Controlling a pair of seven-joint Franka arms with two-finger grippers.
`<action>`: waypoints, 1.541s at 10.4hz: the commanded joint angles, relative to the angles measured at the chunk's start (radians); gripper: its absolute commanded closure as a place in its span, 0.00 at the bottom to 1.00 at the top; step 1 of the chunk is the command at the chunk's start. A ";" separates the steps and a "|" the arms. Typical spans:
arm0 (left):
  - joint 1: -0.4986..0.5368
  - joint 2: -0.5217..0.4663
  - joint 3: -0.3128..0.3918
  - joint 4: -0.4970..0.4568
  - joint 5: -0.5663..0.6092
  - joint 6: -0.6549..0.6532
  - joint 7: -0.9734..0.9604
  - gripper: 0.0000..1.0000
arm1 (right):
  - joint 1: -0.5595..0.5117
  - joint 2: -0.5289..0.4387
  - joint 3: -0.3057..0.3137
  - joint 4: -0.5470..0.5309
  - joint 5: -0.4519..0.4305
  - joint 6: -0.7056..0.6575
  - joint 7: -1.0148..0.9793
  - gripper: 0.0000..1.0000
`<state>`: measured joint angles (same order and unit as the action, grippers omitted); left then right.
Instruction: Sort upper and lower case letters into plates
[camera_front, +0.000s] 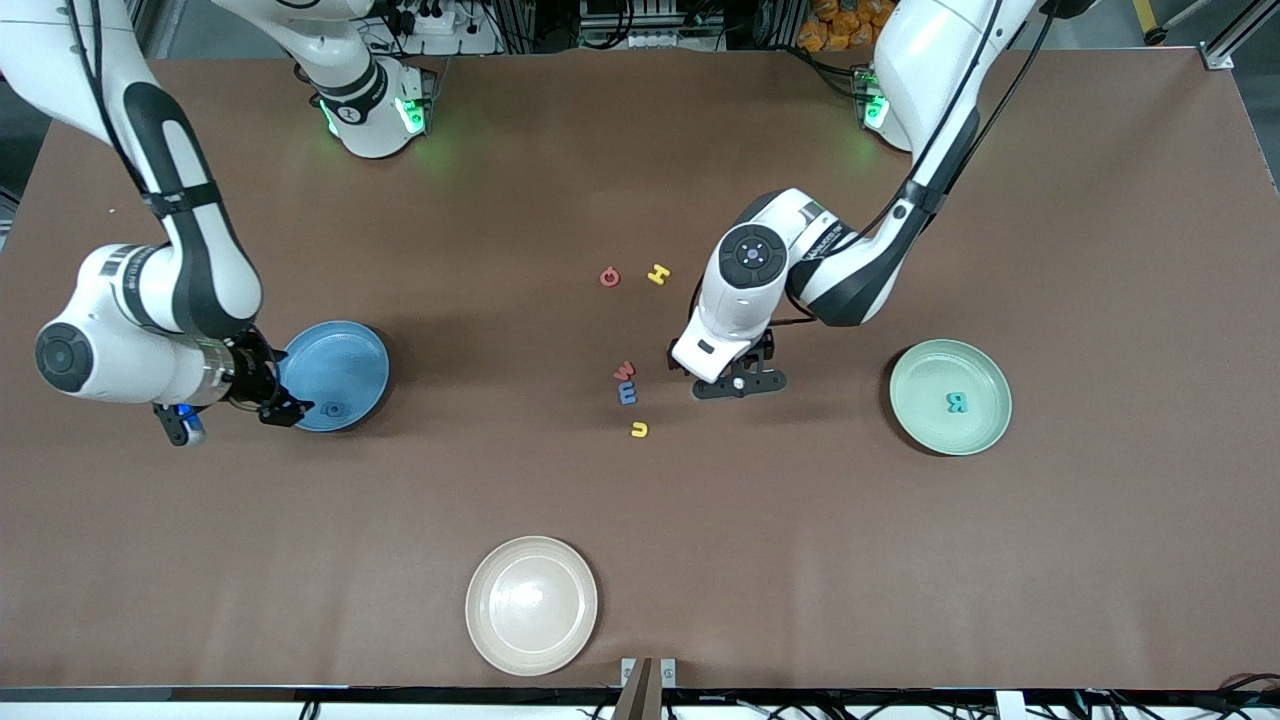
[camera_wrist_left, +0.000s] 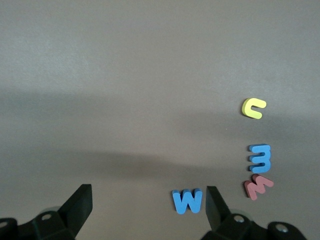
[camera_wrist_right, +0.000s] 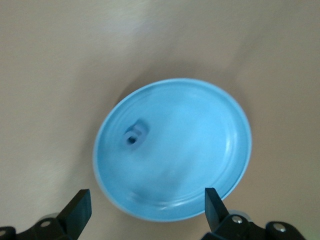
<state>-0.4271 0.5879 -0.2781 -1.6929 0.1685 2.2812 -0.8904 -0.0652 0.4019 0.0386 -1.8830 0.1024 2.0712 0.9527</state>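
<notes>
Right arm: I see it reaching from its base toward its own end of the worktop (camera_front: 640, 560), elbow bent, wrist low and level. Right claw (camera_front: 285, 405) hangs over the rim of the sky blue plate (camera_front: 345, 360), fingers spread wide, gripping nothing. One small blue letter (camera_wrist_right: 134, 136) lies in that plate (its shape is too blurred for me to read).

Left arm: I see it folded forward, forearm angled down over mid-worktop. Left claw (camera_wrist_left: 145, 210) points straight down, fingers parted and empty, hovering well above a blue "W" (camera_wrist_left: 188, 201) that lies on the worktop, seen between the fingertips, close to one of them.

Loose letters on the worktop, beside the left claw toward the right arm's end: red "M" or "W" (camera_front: 624, 371), blue "m" (camera_front: 627, 393), yellow "u" (camera_front: 639, 430), in a short row. Farther from the front camera: red "Q" (camera_front: 609, 277) and yellow "H" (camera_front: 657, 274), side by side.

Pale mint green plate (camera_front: 950, 430), toward the left arm's end: holds a teal "R" (camera_front: 956, 402).

Cream plate (camera_front: 531, 605), nearest the front camera.

Writing on the left arm's forearm is illegible to me.
</notes>
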 joint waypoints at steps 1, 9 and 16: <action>-0.039 0.020 0.029 0.024 -0.020 0.012 -0.022 0.00 | 0.039 0.002 0.004 0.051 0.002 -0.002 0.069 0.00; -0.094 0.082 0.036 0.019 -0.003 0.096 -0.096 0.00 | 0.274 0.264 0.004 0.406 -0.029 0.045 0.158 0.00; -0.131 0.136 0.036 0.010 0.094 0.106 -0.211 0.00 | 0.307 0.307 0.026 0.407 -0.082 0.118 -0.132 0.00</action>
<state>-0.5427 0.7141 -0.2543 -1.6889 0.2327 2.3711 -1.0542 0.2370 0.6904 0.0584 -1.5040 0.0511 2.1846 0.8382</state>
